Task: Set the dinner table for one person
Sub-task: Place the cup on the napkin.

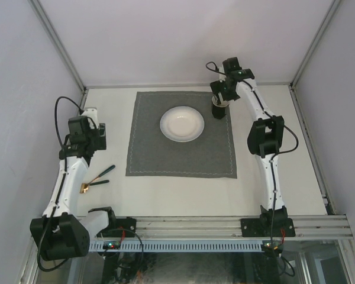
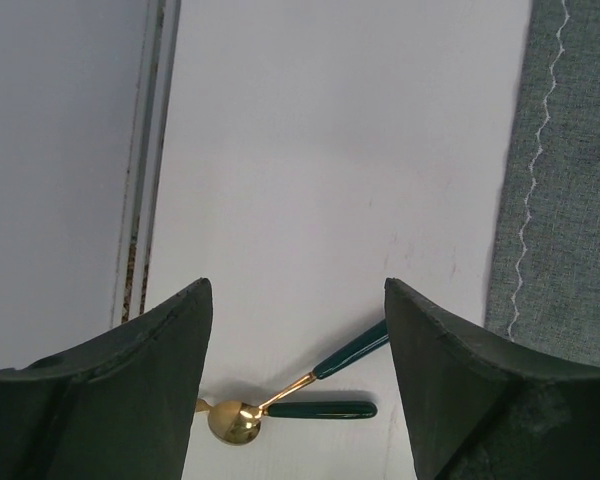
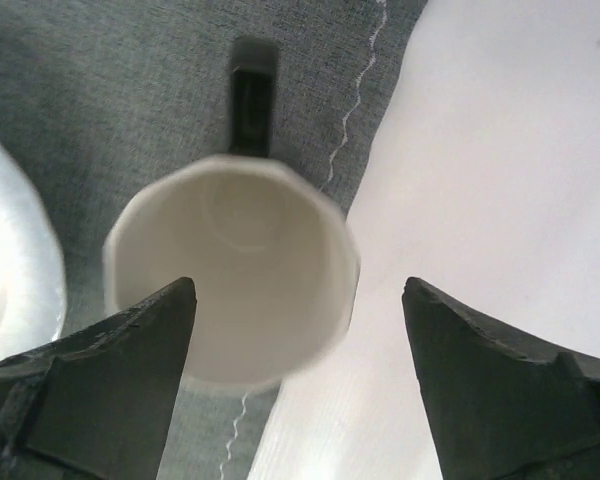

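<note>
- The table is seen filling the middle of the top view.
- A grey mat is laid at its centre, with a white plate on it.
- The right tool is spread wide over a cup, upper right.
- The left tool is held wide and empty, with a spoon at the frame's bottom.

The dinner table, off-white and matte
The large plain rectangular top was seen lying flat, spread beneath and beyond both the left gripper and the right gripper.

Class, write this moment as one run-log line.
left gripper open, near spoon | right gripper open, over mug | plate on mat
</note>
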Motion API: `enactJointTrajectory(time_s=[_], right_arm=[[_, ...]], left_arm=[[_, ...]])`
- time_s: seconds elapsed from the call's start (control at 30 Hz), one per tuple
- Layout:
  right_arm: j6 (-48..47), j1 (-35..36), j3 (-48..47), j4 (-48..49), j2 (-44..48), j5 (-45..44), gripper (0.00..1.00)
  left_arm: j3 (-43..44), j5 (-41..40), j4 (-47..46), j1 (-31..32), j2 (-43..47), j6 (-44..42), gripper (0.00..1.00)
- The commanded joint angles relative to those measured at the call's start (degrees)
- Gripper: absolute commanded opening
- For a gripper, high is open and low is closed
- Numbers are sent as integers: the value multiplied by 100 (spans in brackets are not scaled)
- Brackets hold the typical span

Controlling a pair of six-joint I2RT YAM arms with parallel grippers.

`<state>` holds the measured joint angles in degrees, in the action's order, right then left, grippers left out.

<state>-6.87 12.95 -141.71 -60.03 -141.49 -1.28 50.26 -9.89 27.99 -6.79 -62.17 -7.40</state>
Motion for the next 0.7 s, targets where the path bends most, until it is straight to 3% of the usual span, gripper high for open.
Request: enactJointTrajectory(time_s=[0.0,0.13,0.27,0.5,0.67], right_arm=[[-173,156,191,328,1438,-116,85],[-222,146,539,59,2270,-105,86],[-260,-66,2017,211,3421,34,86],[-515,-506,4102,412,5217,32,87],[-530,-827,4656,275,5888,-106,88]], left_arm=[[92,56,-84,-35,373,-469,73],[-22,45,-9,-33,333,-1119,71],[-480,253,-8,-27,190,-1563,70],[-973,1301,45,-15,-95,-2411,64],[-1021,1844,579,164,-101,-2862,64]])
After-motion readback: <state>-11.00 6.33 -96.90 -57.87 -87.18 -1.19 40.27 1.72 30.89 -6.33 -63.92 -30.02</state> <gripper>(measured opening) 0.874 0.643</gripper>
